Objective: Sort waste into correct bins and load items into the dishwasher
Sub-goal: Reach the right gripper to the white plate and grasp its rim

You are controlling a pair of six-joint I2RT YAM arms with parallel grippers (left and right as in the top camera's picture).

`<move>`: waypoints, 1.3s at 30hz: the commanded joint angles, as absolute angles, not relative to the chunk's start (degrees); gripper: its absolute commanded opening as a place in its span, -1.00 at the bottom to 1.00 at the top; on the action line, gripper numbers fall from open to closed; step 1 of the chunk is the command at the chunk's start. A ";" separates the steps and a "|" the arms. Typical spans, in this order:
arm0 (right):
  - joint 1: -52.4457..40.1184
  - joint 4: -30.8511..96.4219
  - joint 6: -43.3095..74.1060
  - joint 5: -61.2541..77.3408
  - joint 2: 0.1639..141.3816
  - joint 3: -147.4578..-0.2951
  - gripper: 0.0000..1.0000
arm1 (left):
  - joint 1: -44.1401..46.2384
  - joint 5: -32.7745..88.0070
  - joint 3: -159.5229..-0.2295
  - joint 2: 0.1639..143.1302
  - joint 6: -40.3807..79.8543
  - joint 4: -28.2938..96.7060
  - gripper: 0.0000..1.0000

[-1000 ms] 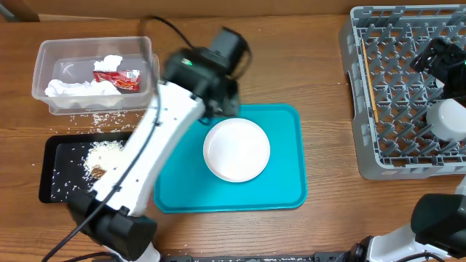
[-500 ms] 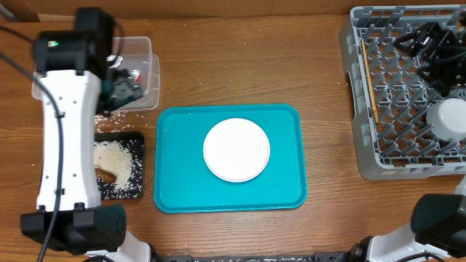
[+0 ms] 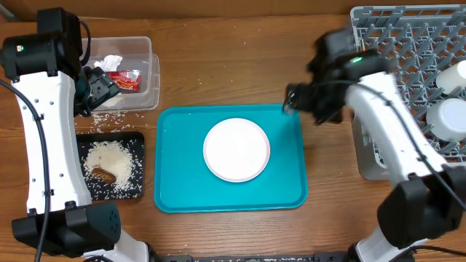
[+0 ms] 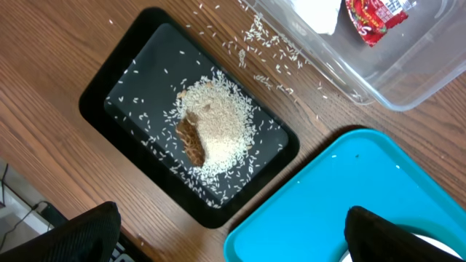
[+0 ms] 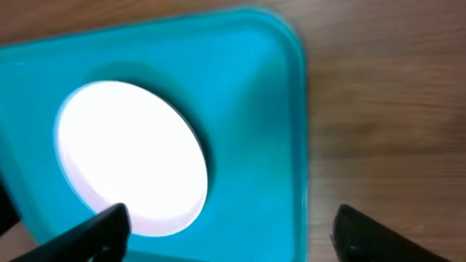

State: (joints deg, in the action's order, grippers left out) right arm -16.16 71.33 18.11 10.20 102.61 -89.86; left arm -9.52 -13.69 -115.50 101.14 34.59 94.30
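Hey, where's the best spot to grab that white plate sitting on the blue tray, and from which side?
Probably take the plate by the rim on its right side, coming down at an angle with the right gripper, which is open and nearest that edge. The plate lies flat on the tray, so only the rim gives something thin to pinch.

the left arm (image 3: 47, 145) covers the 9 o'clock end of the clear tub (image 3: 151, 87) in the overhead view; the left wrist view cuts the tub, napkin (image 4: 319, 10) and red wrapper (image 4: 375, 11) off at 12 o'clock. the right wrist view is blurred, the plate (image 5: 131, 149) soft-rimmed. the dish rack (image 3: 408, 29) runs off at 3 o'clock
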 commanded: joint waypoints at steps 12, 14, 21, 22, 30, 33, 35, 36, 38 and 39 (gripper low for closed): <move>-30.39 47.35 31.18 3.73 102.37 -69.34 -0.09 | -9.74 -13.63 -116.40 99.70 35.16 94.24 1.00; -30.81 45.04 33.19 2.70 102.61 -67.48 -0.09 | -9.74 -13.65 -116.40 99.70 35.16 94.24 1.00; -30.85 41.23 37.80 0.56 103.07 -62.70 -0.08 | -9.74 -13.54 -116.40 99.70 35.14 94.26 1.00; -30.85 41.15 38.13 0.16 103.07 -62.26 -0.08 | -9.74 -13.52 -116.40 99.68 35.14 94.24 1.00; -31.16 40.80 42.19 0.25 103.09 -59.96 -0.12 | -9.74 -13.52 -116.40 99.68 35.16 94.26 0.99; -31.90 40.51 42.37 0.10 103.33 -59.64 -0.17 | -9.74 -13.52 -116.40 99.70 35.14 94.24 0.99; -32.29 40.38 43.68 0.08 103.33 -59.64 -0.26 | -9.74 -13.52 -116.40 99.68 35.16 94.24 1.00; -32.49 40.05 43.99 0.08 103.33 -59.64 -0.35 | -9.74 -13.52 -116.40 99.70 35.14 94.24 1.00; -32.84 39.44 44.56 0.05 103.33 -59.64 -0.58 | -9.74 -13.52 -116.40 99.68 35.14 94.24 1.00; -32.97 39.44 45.32 0.08 103.33 -59.64 -0.67 | -9.74 -13.52 -116.40 99.70 35.14 94.24 1.00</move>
